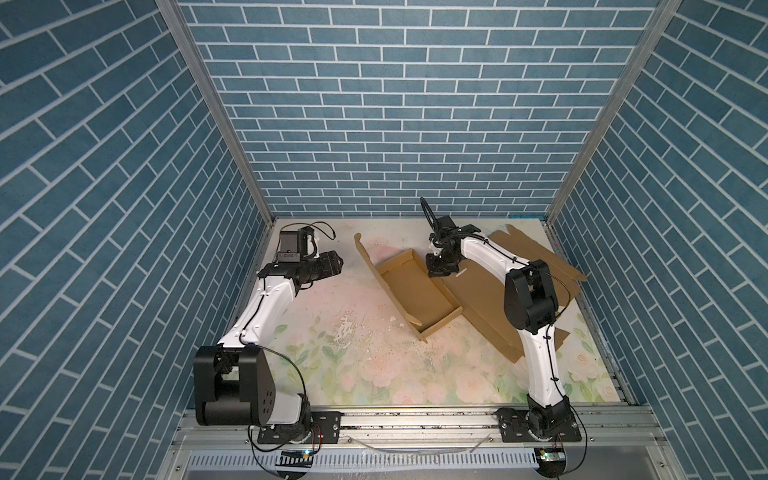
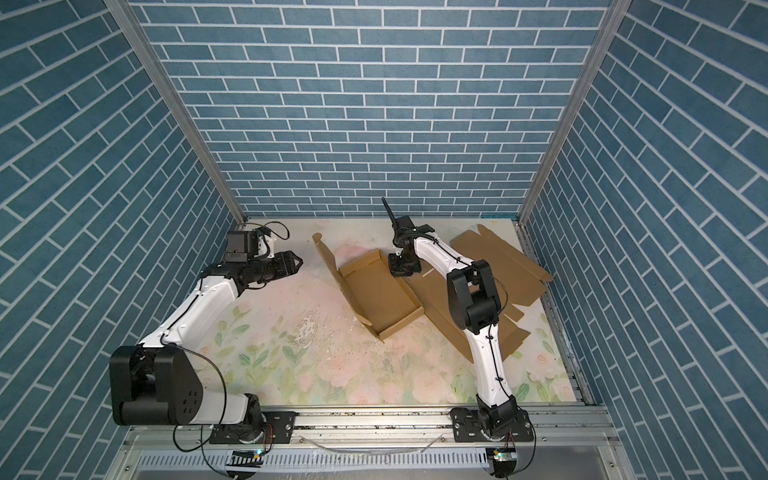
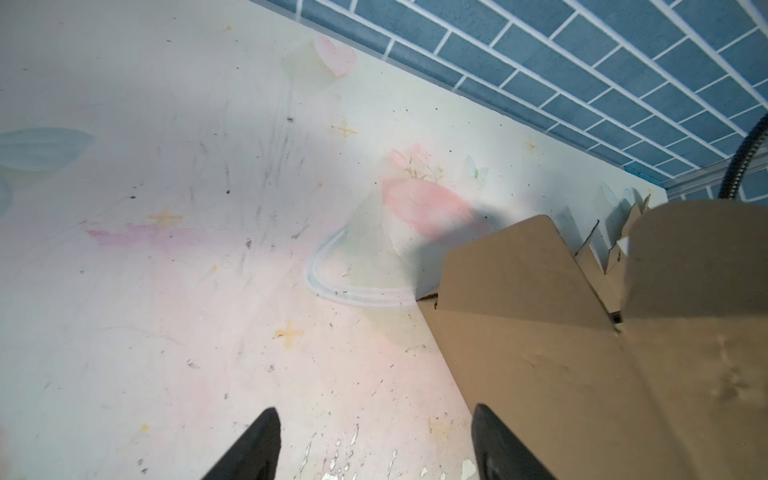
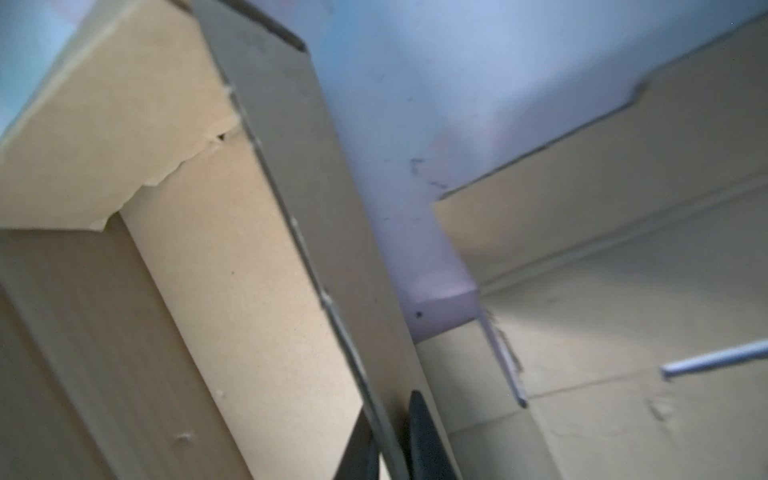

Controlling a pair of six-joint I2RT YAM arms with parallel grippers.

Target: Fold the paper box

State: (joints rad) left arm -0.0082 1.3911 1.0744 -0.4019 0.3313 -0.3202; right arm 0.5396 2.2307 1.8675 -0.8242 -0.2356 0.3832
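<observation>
The paper box [image 1: 411, 291] [image 2: 378, 291] is brown cardboard, lying near the centre in both top views. Its base stands folded into a shallow tray, and its lid part [image 1: 523, 257] stands up along the tray's left side; a separate piece of cardboard lies flat toward the right wall. My right gripper [image 1: 438, 270] [image 2: 401, 269] points down at the tray's far right corner. In the right wrist view my right gripper [image 4: 390, 409] is shut on the tray's upright side wall [image 4: 299, 208], one finger on each face. My left gripper [image 1: 337, 264] [image 2: 297, 262] hovers open left of the box. In the left wrist view my left gripper [image 3: 376, 408] holds nothing, with the box's tall flap [image 3: 561, 353] just beyond one finger.
A floral table mat [image 1: 353, 353] covers the floor, with flaked white patches [image 1: 345, 332] near its middle. Blue brick walls close in the left, back and right sides. An aluminium rail [image 1: 415, 419] carrying both arm bases runs along the front edge.
</observation>
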